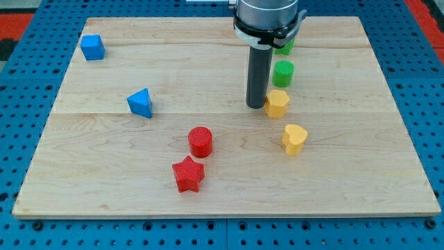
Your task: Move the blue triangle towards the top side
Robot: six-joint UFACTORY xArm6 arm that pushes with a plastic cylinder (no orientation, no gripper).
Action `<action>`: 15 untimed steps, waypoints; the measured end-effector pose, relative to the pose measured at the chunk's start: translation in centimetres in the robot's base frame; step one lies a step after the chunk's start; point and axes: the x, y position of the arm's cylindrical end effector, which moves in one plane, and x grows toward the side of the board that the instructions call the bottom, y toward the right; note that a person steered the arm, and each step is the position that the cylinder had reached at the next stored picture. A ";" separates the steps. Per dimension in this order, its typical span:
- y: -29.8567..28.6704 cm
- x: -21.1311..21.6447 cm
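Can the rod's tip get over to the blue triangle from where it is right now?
Probably yes. My tip sits beside the yellow hexagon, and bare board lies between it and the blue triangle to the view's left.

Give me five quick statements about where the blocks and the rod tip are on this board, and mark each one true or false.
1. My tip sits just left of the yellow hexagon. True.
2. The blue triangle touches my tip. False: it lies well apart, toward the view's left.
3. The blue cube is near the top left corner. True.
4. The red cylinder is below the red star. False: it is above it.
5. The green cylinder is above the yellow hexagon. True.
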 end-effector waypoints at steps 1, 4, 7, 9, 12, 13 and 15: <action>0.7 0.3; -2.9 0.3; -11.8 4.1; -16.1 1.0; -20.7 2.4; -22.2 -0.4; -21.6 -7.0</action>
